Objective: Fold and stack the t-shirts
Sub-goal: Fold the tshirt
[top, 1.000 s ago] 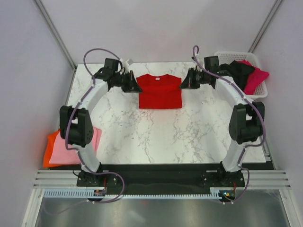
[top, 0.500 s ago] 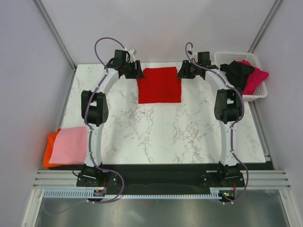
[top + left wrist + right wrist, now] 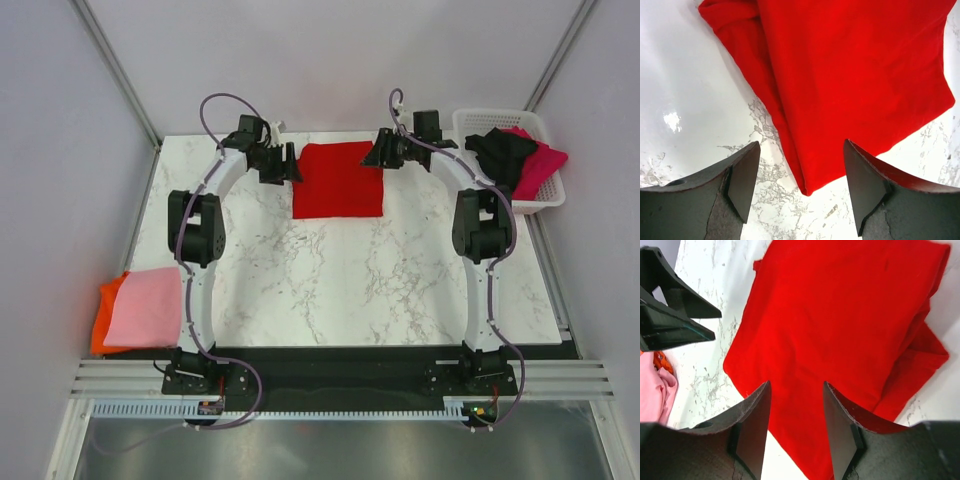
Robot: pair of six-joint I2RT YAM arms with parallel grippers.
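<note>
Top external view: folded red t-shirt (image 3: 338, 180) lies flat at far middle of the tabletop (image 3: 330, 280), left pincer (image 3: 284, 166) and right pincer (image 3: 376, 155) flanking it, both gaping, holding nothing. Pink t-shirt (image 3: 148, 305) sits on orange t-shirt (image 3: 98, 322) at the left edge; black t-shirt (image 3: 500, 155) and magenta t-shirt (image 3: 542, 160) fill the white basket (image 3: 480, 113) far right.
</note>
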